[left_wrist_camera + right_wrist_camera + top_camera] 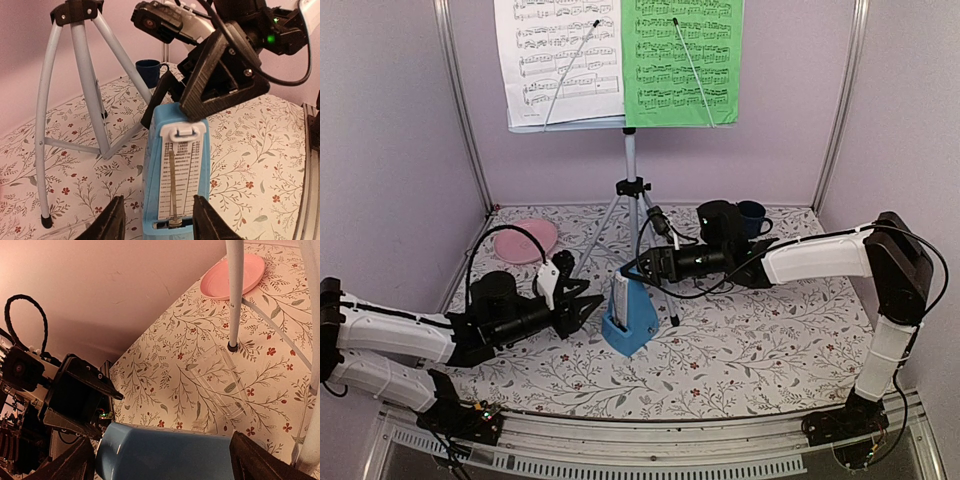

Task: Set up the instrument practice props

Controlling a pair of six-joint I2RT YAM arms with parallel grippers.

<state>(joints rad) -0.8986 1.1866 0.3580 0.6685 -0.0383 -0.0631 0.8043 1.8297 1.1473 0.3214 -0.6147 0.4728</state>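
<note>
Blue metronome [628, 318], pink plate [525, 240]

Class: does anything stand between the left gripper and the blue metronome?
Nothing visible does. The open left gripper faces the metronome front-on, with no object in the gap. The right gripper straddles its top from the far side, not in between.

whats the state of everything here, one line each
metronome, upright, pendulum vertical
music stand, erected, tripod legs spread
white page, on the stand under a wire arm
green page, likewise
pink plate, flat, empty
dark blue mug, upright
left gripper, open, facing the metronome's front
right gripper, astride the metronome's top, grip unclear
</note>
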